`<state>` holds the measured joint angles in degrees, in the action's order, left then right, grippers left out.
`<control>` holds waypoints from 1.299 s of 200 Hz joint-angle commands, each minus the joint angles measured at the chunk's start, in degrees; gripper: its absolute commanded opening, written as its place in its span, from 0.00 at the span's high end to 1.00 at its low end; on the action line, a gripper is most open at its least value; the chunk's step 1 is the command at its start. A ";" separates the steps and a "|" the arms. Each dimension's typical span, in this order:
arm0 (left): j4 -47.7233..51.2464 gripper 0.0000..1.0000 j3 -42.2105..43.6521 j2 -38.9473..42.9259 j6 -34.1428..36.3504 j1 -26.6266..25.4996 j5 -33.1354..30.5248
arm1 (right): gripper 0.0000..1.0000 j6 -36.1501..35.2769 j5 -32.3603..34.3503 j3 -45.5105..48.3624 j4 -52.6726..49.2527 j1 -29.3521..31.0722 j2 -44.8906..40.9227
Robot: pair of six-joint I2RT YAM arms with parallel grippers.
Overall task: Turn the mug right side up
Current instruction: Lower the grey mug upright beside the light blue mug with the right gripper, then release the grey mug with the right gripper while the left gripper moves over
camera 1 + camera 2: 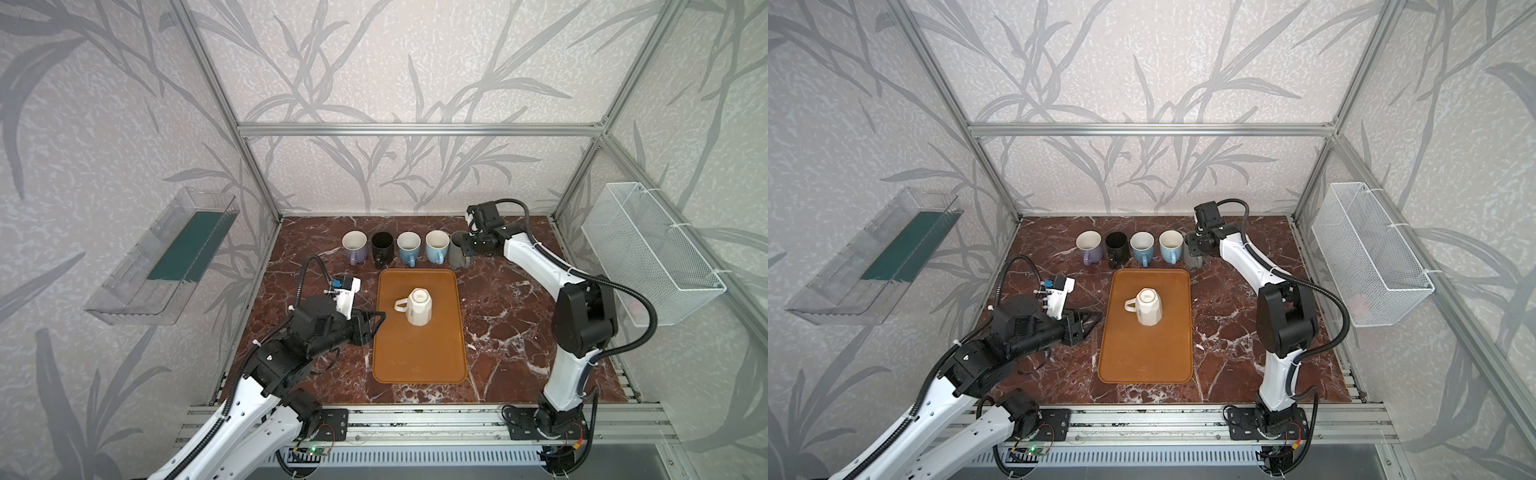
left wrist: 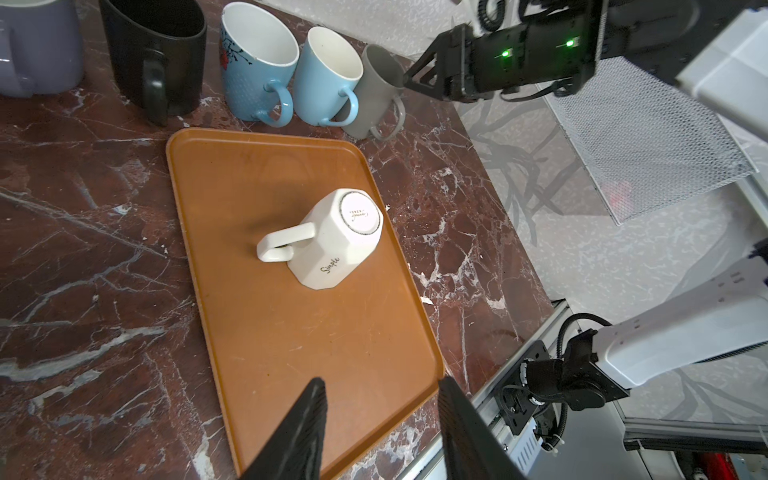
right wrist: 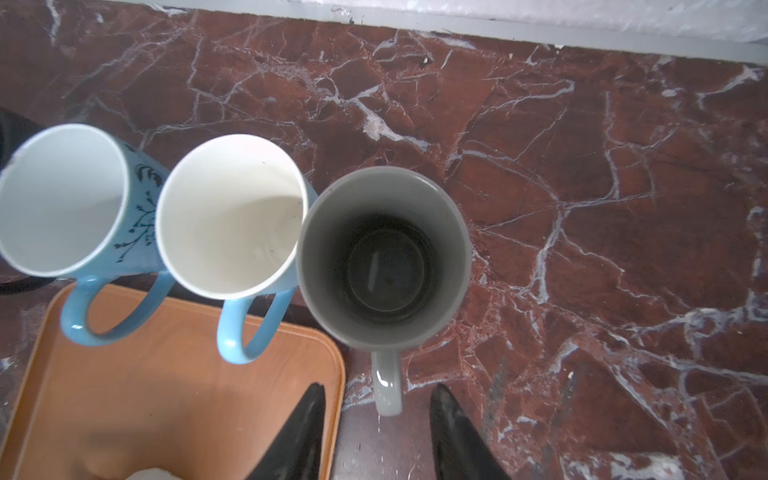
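Awaiting flip: mug (image 1: 419, 306) upside down on tray (image 1: 415, 361), base up, untouched | left hand (image 2: 381, 380) open, empty, at tray edge | right hand (image 3: 378, 385) open above grey mug (image 3: 382, 249), not gripping | grasp, turn, set-down all left

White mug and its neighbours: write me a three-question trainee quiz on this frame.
1. True or false: the white mug sits mouth down on the tray.
2. How many mugs stand upright in the row behind the tray?
3. Fill in: the right gripper hovers by the ___ mug.
Key: 1 true; 2 five; 3 the grey mug.
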<state>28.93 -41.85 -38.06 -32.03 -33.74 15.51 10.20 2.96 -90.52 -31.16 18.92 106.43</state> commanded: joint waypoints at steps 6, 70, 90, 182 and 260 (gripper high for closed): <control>2.03 0.53 -1.59 -1.80 2.01 0.18 -3.96 | 0.57 -0.85 -0.76 3.83 0.38 0.23 -5.99; 3.40 0.53 -3.19 -10.25 3.47 0.16 -8.45 | 0.57 -0.04 -4.33 14.62 3.02 1.54 -16.59; 3.70 0.53 -4.04 -13.76 3.25 0.19 -10.50 | 0.57 0.52 -5.11 17.63 3.28 2.73 -18.97; -4.32 0.54 -7.46 -30.40 5.56 0.20 -11.14 | 0.57 4.17 -9.08 30.94 5.62 8.97 -27.07; -5.33 0.54 -15.17 -44.19 11.19 0.45 -12.08 | 0.57 7.38 -12.01 37.85 9.21 14.02 -29.97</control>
<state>23.44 -53.21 -79.55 -24.71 -33.67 4.95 16.25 -7.77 -53.74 -23.86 32.18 78.28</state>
